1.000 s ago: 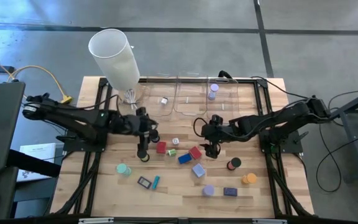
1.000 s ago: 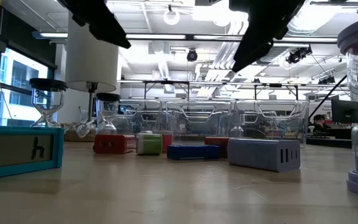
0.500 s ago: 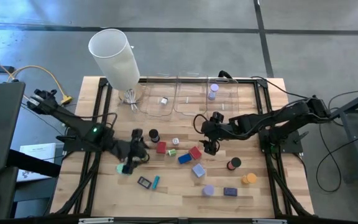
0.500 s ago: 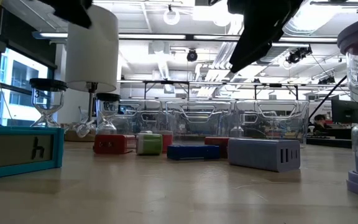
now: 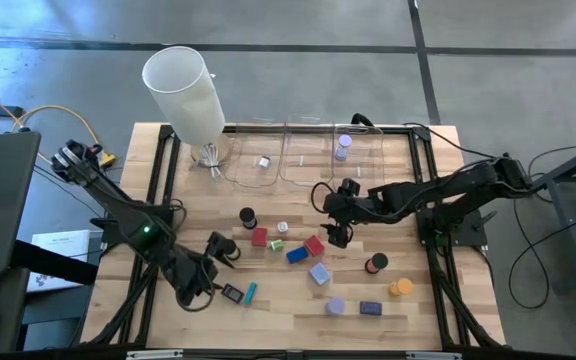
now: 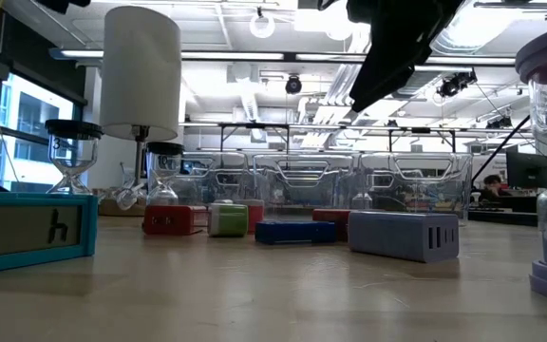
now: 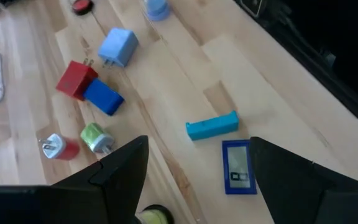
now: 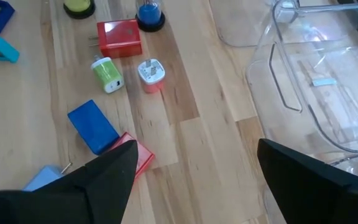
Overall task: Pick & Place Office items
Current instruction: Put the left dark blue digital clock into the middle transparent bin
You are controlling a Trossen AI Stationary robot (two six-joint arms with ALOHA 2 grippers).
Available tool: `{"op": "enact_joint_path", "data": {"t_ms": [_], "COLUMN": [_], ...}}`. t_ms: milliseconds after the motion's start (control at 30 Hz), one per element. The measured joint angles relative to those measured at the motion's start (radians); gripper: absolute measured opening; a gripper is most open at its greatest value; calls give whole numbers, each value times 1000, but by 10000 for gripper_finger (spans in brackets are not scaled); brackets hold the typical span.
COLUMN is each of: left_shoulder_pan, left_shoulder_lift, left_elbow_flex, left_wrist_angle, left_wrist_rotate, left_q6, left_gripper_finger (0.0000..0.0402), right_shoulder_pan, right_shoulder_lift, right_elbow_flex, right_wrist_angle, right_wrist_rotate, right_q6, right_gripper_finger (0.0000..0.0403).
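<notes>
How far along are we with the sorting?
Barely started: only a few pieces, a lavender roll among them, sit in the clear bins. Nothing in hand; left gripper and right gripper hover open, empty. Red block, blue block, teal stick and others wait on the table.

Wooden table (image 5: 168, 310) bearing scattered office items (image 5: 313, 272). Clear bins (image 5: 303, 155) and a white cylinder (image 5: 188, 95) stand along its far edge.

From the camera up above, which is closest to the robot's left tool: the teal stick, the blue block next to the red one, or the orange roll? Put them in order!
Seen from above, the left tool hangs open over the table's front left.
1. Teal stick: just beside it, toward the middle.
2. Blue block: mid-table, touching the red block.
3. Orange roll: far over on the right side.
</notes>
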Motion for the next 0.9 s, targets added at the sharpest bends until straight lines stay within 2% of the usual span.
{"op": "enact_joint_path", "data": {"t_ms": [467, 900], "left_shoulder_pan": [-15, -39], "left_shoulder_lift": [204, 324], "left_elbow_flex": [-1, -1], "left_wrist_angle": [11, 43], "left_wrist_rotate": [15, 23], "left_q6": [-144, -257], "left_gripper_finger": [271, 271], "right_shoulder_pan": [10, 10], "right_shoulder_lift": [0, 0], "right_elbow_flex": [0, 0], "right_wrist_angle": [0, 0], "right_wrist_rotate": [-4, -3], "right_q6": [24, 31], "right_gripper_finger": [320, 320]}}
